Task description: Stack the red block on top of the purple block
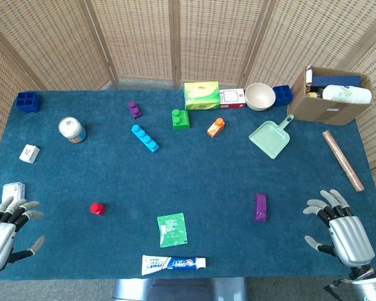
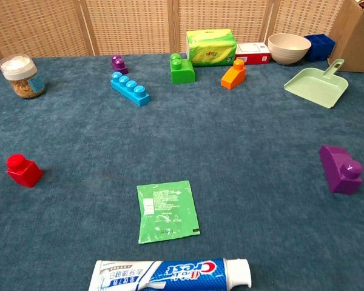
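Head view: the left hand (image 1: pixel 3 235) is seen at the near left edge of the counter (image 1: pixel 194 182), fingers (image 1: pixel 22 205) spread and released, nothing held; the right hand (image 1: pixel 341 229) is seen at the near right edge, fingers likewise released. The red block (image 1: pixel 98 208) is placed upright near left, well apart from the purple block (image 1: pixel 261 207), which is standing upright near right. A green packet (image 1: pixel 172 229) and toothpaste tube (image 1: pixel 174 264) are found between them. Chest view: red block (image 2: pixel 23 170) at left, purple block (image 2: pixel 341 169) at right, neither touched; no hands are shown.

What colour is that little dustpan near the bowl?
The dustpan is pale mint green, clearest in the chest view.
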Controlling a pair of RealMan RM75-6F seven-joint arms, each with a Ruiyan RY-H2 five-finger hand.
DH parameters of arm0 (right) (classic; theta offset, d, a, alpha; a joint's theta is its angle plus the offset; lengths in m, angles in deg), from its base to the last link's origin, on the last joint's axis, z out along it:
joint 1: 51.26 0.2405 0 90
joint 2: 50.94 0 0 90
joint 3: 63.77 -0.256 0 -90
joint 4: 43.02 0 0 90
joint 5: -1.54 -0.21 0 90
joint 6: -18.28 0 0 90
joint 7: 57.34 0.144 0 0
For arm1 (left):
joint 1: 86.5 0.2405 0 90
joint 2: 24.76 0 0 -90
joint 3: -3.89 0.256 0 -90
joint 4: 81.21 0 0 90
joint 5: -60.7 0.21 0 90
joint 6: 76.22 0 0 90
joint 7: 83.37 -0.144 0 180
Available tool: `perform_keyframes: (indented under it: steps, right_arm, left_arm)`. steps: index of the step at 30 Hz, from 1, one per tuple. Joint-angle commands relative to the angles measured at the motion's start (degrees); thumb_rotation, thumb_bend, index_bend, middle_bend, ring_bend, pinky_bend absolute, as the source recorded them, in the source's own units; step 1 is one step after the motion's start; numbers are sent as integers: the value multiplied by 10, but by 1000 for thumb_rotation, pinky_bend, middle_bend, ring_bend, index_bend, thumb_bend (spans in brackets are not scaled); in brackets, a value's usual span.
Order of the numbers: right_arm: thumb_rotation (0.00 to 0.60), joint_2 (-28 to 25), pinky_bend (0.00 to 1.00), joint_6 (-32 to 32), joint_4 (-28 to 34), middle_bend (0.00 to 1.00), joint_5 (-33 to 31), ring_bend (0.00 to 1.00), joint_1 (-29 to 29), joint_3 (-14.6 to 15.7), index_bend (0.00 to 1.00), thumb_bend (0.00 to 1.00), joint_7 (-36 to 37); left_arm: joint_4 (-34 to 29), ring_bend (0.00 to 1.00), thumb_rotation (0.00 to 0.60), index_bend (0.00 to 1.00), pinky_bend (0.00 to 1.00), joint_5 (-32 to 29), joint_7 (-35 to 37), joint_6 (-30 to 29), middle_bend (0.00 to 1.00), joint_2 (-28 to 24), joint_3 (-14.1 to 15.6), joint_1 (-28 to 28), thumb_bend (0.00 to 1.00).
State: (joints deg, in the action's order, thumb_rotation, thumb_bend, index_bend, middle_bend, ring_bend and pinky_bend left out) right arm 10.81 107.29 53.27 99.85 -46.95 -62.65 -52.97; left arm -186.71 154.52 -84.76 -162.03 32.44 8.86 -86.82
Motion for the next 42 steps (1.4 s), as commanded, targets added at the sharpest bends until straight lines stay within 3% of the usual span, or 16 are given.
perform_keyframes:
  steps: [1,17,28,37,42]
  right_arm:
    - [600,1,107,-1,0,318,-1,121,0,0,375,129,0]
    - [600,-10,108,-14,-11,313,12,121,25,-8,374,84,54]
    - [600,-32,107,-99,-25,304,21,92,108,-31,391,87,104]
    - [600,-19,108,-177,-72,302,36,86,175,-35,394,87,96]
    - [600,-5,108,-197,-100,302,49,84,204,-35,397,10,91]
  left_arm:
    - [1,164,529,346,0,-1,0,2,244,2,-1,-2,375]
    - [-3,164,533,346,0,15,3,-7,243,-9,0,-2,375]
    - [-21,164,532,346,0,23,-6,-4,244,-29,1,-6,375]
    - [-55,164,531,346,0,32,-30,1,244,-52,1,-12,375]
    - [-78,164,531,346,0,41,-34,5,244,-69,2,-16,376]
